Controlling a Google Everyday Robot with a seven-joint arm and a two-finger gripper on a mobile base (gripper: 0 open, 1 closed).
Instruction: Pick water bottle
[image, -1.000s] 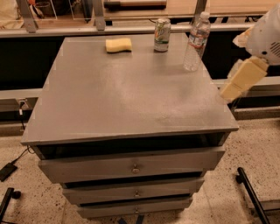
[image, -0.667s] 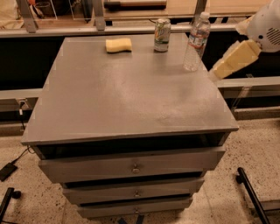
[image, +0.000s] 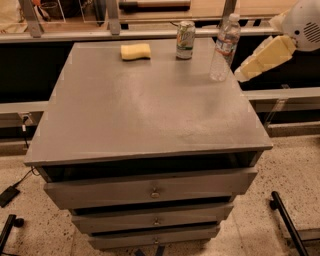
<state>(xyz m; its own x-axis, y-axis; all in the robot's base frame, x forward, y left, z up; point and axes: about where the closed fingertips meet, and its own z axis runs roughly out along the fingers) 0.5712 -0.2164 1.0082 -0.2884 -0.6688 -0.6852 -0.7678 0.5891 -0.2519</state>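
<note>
1. Drawers (image: 152, 192) came nearest: we counted three in the grey cabinet (image: 145, 110), the lowest fully in view at the bottom.
2. Farther back, one water bottle (image: 224, 47) stood upright near the top's far right corner.
3. Just to its right, not touching, hung one gripper (image: 250, 67); its arm was cut off and we could not tell its opening.
4. Farthest were one can (image: 185, 40) and one yellow sponge (image: 135, 51).

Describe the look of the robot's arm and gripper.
The gripper, at the upper right of the camera view beside the water bottle, is a pale yellow, tapering wedge. Behind it sits a rounded white arm housing. No cables or markings show.
</note>
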